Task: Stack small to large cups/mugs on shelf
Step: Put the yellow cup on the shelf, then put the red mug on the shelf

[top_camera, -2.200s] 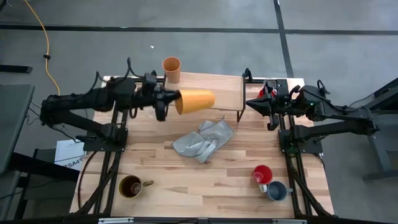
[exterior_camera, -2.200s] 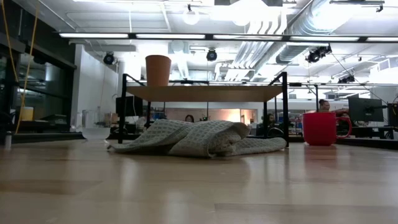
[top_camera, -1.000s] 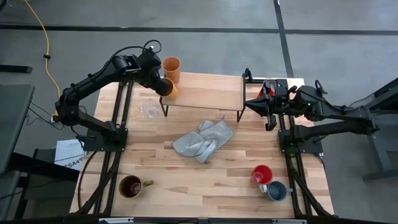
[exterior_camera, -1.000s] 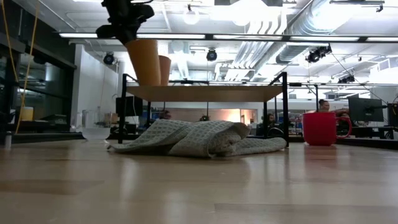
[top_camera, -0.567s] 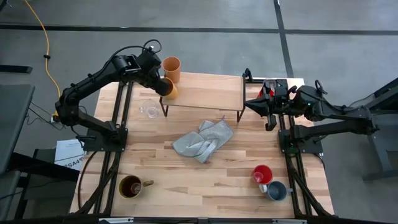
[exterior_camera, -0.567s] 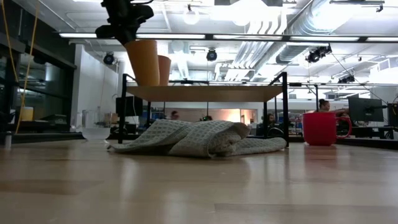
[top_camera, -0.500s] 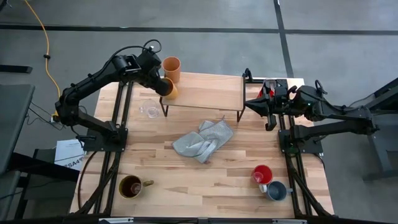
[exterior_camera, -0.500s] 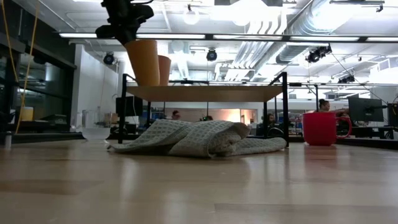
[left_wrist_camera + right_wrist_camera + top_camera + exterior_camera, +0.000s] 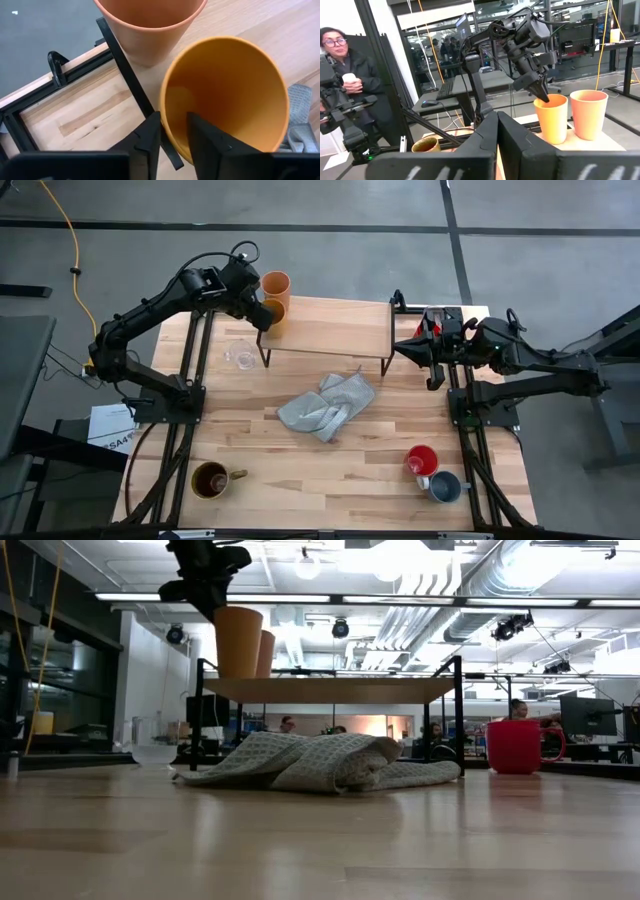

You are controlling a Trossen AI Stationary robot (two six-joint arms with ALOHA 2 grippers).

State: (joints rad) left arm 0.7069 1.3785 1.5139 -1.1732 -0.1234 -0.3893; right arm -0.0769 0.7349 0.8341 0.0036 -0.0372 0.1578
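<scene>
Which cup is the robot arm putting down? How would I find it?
Look for the shelf, the low wooden board on black legs. Two orange cups stand at the end by the left gripper. It is the yellow-orange cup with the gripper's fingers over its rim, darker than the peach tumbler beside it.

Floor sheet: a white sheet (image 9: pixel 108 432) lay on the floor left of the table's left edge, with dark print that looked like "SM4", partly hidden by the frame.
Elsewhere: no other writing could be read.
</scene>
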